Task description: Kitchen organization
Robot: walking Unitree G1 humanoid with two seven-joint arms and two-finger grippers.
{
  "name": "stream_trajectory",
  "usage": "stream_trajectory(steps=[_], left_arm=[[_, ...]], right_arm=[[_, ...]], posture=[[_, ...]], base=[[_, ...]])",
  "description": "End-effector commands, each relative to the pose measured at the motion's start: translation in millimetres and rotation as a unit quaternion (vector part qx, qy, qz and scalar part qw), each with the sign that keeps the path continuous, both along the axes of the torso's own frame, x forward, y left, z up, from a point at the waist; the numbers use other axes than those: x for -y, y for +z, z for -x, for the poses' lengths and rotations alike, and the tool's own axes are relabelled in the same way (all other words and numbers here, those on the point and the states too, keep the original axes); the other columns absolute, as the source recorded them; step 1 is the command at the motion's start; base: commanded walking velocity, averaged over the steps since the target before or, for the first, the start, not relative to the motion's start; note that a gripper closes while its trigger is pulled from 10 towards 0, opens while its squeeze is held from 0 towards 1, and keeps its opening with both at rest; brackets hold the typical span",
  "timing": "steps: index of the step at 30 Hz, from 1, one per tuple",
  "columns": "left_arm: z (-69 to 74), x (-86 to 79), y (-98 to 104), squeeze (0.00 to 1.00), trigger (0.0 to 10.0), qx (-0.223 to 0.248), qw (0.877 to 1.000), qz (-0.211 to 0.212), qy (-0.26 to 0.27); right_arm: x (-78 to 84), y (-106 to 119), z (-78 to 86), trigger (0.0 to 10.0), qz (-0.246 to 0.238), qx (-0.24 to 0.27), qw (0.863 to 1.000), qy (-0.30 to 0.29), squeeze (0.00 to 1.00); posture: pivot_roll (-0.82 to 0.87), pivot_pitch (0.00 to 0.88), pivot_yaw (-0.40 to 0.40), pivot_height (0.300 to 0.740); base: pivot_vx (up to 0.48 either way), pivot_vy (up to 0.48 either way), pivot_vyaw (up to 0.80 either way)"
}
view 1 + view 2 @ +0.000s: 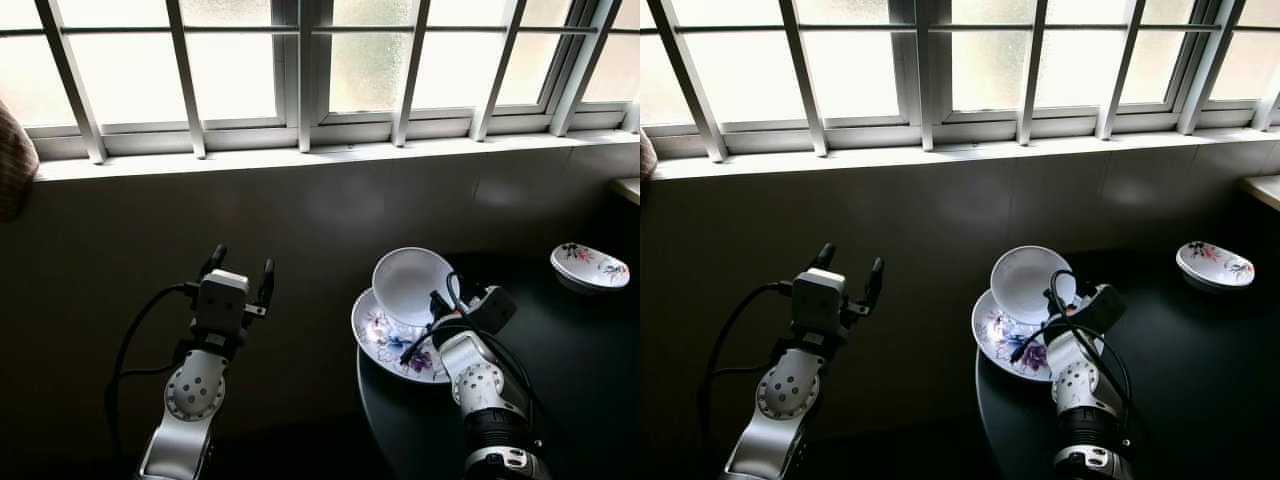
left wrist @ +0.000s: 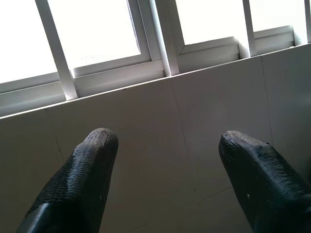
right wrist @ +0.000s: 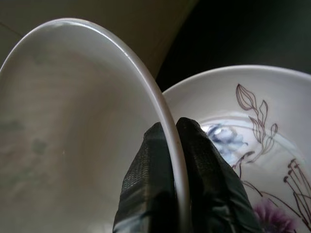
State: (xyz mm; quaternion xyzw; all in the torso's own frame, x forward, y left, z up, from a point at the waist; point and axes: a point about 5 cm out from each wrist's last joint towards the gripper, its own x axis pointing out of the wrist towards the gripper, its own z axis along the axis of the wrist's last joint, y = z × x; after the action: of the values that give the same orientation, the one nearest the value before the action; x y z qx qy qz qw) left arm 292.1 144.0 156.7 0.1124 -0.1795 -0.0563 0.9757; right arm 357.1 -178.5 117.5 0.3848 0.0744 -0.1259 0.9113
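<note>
am pinching rim of white bowl (image 1: 410, 283) with right gripper (image 3: 176, 145), tilting over floral plate (image 1: 385, 340); looks brittle, glazed, slippery. left gripper (image 1: 240, 270) gaping wide, idling.

White bowl (image 3: 73, 131): glossy glazed ceramic, smooth rim. Flowered plate (image 3: 252, 145) under it: same glaze, printed pattern. Small dish (image 1: 589, 267), upper right: glossy too. Fingers (image 2: 73, 189): matt black, fine knurled rubbery texture. Table (image 1: 580, 380): dark, smooth. Wall (image 2: 194, 126): pale satin tile. Window (image 1: 370, 60) panes frosted.
</note>
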Motion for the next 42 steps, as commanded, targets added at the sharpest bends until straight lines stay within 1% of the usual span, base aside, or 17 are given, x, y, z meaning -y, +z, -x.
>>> stream_trajectory(steps=[1,3,5,7,11,12,13,14,17,21,27,36,39,42], left_arm=[[0.7,-1.4,0.8,0.00,10.0,0.005,1.000,-0.005,0.004],[1.1,-2.1,0.6,0.00,10.0,0.005,1.000,-0.005,0.005],[1.8,-3.7,0.0,0.00,10.0,0.003,1.000,-0.003,0.010],[1.9,-6.1,-1.6,0.00,10.0,0.000,1.000,0.002,0.018],[0.9,-9.2,-5.7,0.00,10.0,-0.015,0.999,-0.003,0.034],[0.7,-9.4,-7.0,0.00,10.0,-0.021,0.999,0.001,0.033],[0.7,-9.4,-7.0,0.00,10.0,-0.021,0.999,0.001,0.033],[0.6,-9.2,-7.8,0.00,10.0,-0.026,0.999,0.005,0.029],[1.2,-9.5,-7.1,0.00,10.0,-0.025,0.999,0.006,0.028],[1.3,-9.9,-7.3,0.00,10.0,-0.027,0.999,0.007,0.029],[1.4,-10.6,-3.2,0.00,10.0,-0.013,0.999,0.014,0.030],[1.5,-11.9,-1.3,0.00,10.0,-0.010,0.999,0.017,0.030],[1.5,-12.4,-0.7,0.00,10.0,-0.007,0.999,0.016,0.032],[1.8,-11.8,2.6,0.00,10.0,0.006,0.999,0.015,0.031]], right_arm=[[3.7,38.3,-5.9,0.0,0.046,0.087,0.995,-0.015,0.00],[0.0,51.0,-6.2,0.0,0.075,0.121,0.990,-0.003,0.00],[-10.8,67.2,-5.2,0.0,0.130,0.170,0.976,0.029,0.00],[-19.9,73.4,-3.5,0.0,0.159,0.195,0.966,0.055,0.00],[-36.9,77.3,1.4,0.0,0.200,0.226,0.947,0.105,0.00],[-44.0,76.0,4.7,0.0,0.220,0.233,0.939,0.124,0.00],[-44.0,76.0,4.7,0.0,0.220,0.233,0.939,0.124,0.00],[-48.6,74.6,7.6,0.0,0.233,0.237,0.933,0.135,0.00],[-55.3,73.5,11.2,0.0,0.238,0.245,0.927,0.155,0.00],[-56.8,73.3,12.2,0.0,0.241,0.248,0.924,0.161,0.00],[-56.0,75.0,11.9,0.0,0.246,0.250,0.922,0.161,0.00],[-55.9,79.0,11.5,0.0,0.243,0.254,0.924,0.152,0.00],[-56.8,82.8,11.6,0.0,0.245,0.262,0.921,0.152,0.00],[-58.7,89.6,10.3,0.0,0.246,0.274,0.917,0.152,0.00]], posture=[[0.02,0.000,-0.026,0.736],[0.02,0.000,-0.027,0.736],[0.01,0.000,-0.029,0.736],[0.01,0.000,-0.029,0.736],[0.02,0.000,-0.031,0.736],[0.02,0.000,-0.032,0.736],[0.02,0.000,-0.032,0.736],[0.02,0.000,-0.033,0.736],[0.02,0.000,-0.034,0.736],[0.02,0.000,-0.034,0.736],[0.02,0.000,-0.034,0.736],[0.02,0.000,-0.034,0.736],[0.02,0.000,-0.034,0.736],[0.02,0.000,-0.035,0.736]], base=[[0.000,0.000,0.00],[0.000,0.000,0.00],[0.000,0.000,0.00],[0.000,0.000,0.00],[0.000,0.000,0.00],[0.000,0.000,0.80],[0.000,0.000,0.80],[0.000,0.352,0.80],[0.000,0.475,0.80],[0.000,0.473,0.80],[0.000,0.456,0.80],[0.000,0.000,0.80],[0.000,0.000,0.80],[0.000,0.000,0.80]])
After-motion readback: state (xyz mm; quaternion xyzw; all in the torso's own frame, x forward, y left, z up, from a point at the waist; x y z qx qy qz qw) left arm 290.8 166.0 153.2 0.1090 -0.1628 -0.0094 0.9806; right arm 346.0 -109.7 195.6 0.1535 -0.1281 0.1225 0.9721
